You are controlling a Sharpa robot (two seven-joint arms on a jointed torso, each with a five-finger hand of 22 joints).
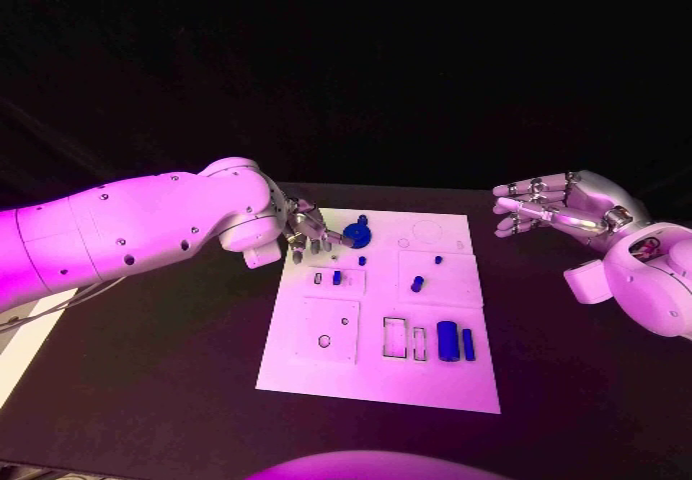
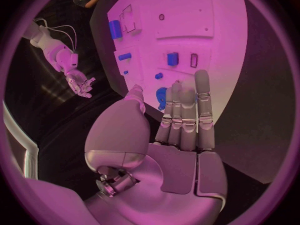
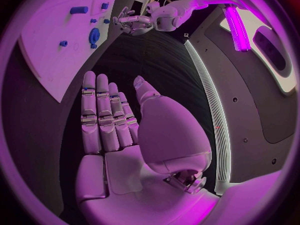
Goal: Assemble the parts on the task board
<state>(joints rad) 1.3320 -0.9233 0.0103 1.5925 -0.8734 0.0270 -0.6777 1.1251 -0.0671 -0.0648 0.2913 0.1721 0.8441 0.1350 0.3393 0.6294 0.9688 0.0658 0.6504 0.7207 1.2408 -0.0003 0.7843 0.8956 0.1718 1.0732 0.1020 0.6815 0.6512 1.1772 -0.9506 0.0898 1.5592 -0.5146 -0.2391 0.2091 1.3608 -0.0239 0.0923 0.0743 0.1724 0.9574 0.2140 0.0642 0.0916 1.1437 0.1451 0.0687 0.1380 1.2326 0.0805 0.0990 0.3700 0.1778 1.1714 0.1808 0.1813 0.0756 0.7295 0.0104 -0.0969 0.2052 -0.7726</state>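
The white task board lies in the middle of the black table. A round blue part sits near the board's far left corner. My left hand hovers right beside it, fingers straight and thumb apart, holding nothing. In the left wrist view the same round part shows between the thumb and the fingers. My right hand is raised off the board's far right side, with its fingers spread and nothing in them. The right wrist view shows the round part a short way from my left hand.
Several small blue parts stand on the board: a block, a small peg and two long pieces near the front right. Outlined slots lie beside them. Black table surrounds the board on both sides.
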